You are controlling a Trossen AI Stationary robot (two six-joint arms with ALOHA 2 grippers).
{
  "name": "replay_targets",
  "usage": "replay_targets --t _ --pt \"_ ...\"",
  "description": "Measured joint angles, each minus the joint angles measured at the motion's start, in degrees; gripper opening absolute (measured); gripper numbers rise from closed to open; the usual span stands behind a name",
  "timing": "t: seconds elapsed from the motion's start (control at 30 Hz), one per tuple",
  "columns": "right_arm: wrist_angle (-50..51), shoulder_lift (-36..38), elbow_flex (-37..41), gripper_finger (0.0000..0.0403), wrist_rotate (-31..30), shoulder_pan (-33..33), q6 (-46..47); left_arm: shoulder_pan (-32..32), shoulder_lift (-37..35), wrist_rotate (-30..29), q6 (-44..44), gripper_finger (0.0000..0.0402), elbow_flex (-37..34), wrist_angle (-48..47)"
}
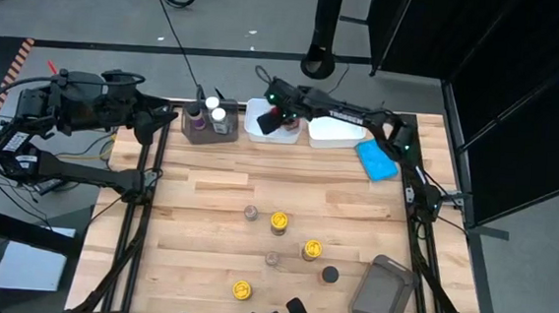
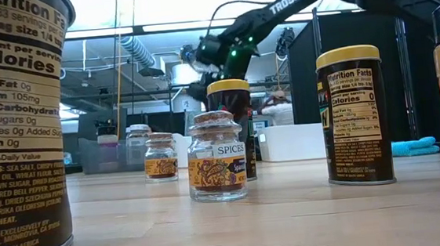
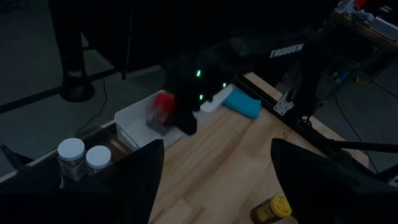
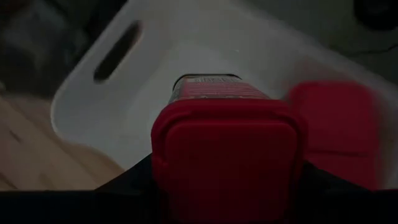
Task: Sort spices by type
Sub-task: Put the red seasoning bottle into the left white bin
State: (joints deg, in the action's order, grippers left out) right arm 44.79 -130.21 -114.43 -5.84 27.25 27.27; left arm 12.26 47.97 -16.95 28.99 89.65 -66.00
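While the left gripper (image 1: pixel 149 120) waits open at the far-left table edge, the right gripper (image 1: pixel 284 117) clamps a red-capped jar (image 4: pixel 227 146) over the white tub (image 1: pixel 262 131), seemingly to group it with another red-capped jar (image 4: pixel 336 127) there; yellow-lidded jars (image 1: pixel 279 221) remain mid-table

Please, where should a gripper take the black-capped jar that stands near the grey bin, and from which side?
The black-capped jar stands upright and apart from its neighbours, so I would come straight down from above and close on its round sides just under the cap. The grey bin lies close on one side, so the fingers should probably open along the bin's edge, not toward it.
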Motion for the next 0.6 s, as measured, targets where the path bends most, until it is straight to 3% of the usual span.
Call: replay_targets --t 0.6 --pt "6.56 -2.89 -6.49 0.0213 -2.48 0.19 -1.40 -0.01 0.02 0.00 -0.09 0.0301 0.00 -1.71"
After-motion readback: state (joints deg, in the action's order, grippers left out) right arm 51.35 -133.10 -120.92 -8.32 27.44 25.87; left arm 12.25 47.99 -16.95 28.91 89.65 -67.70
